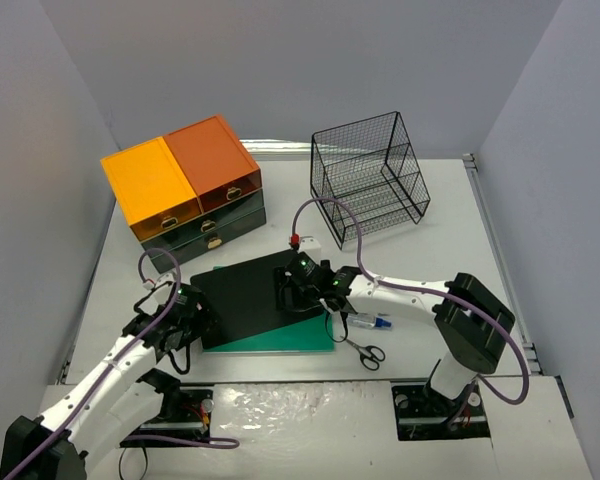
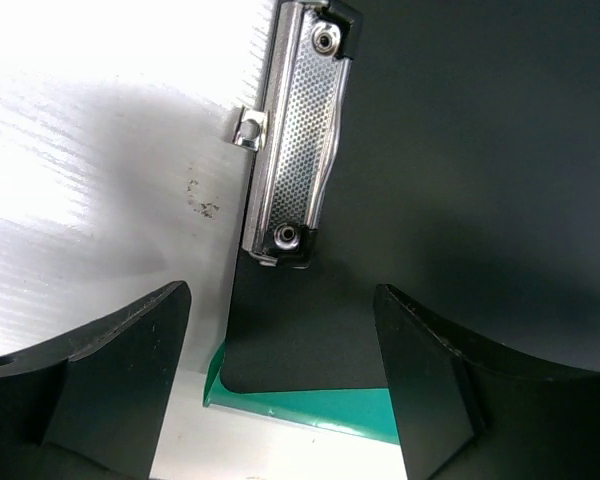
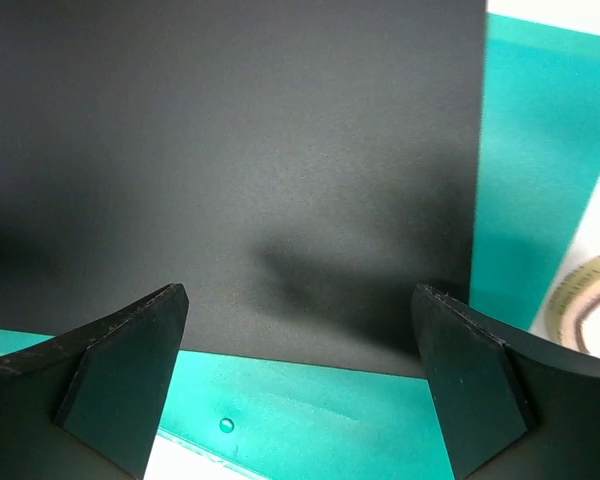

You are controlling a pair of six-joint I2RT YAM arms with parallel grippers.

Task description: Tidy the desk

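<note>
The white desk holds a black clipboard lying skewed on a flat green board. My left gripper is open at the clipboard's left end; its view shows the metal clip, the clipboard's corner and the green board between the fingers. My right gripper is open over the clipboard's right edge; its view shows the black clipboard and the green board. Neither gripper holds anything.
An orange-and-yellow-topped dark drawer unit stands back left. A black wire rack stands at the back. Scissors and a small glue stick lie right of the board. A tape roll's edge shows in the right wrist view.
</note>
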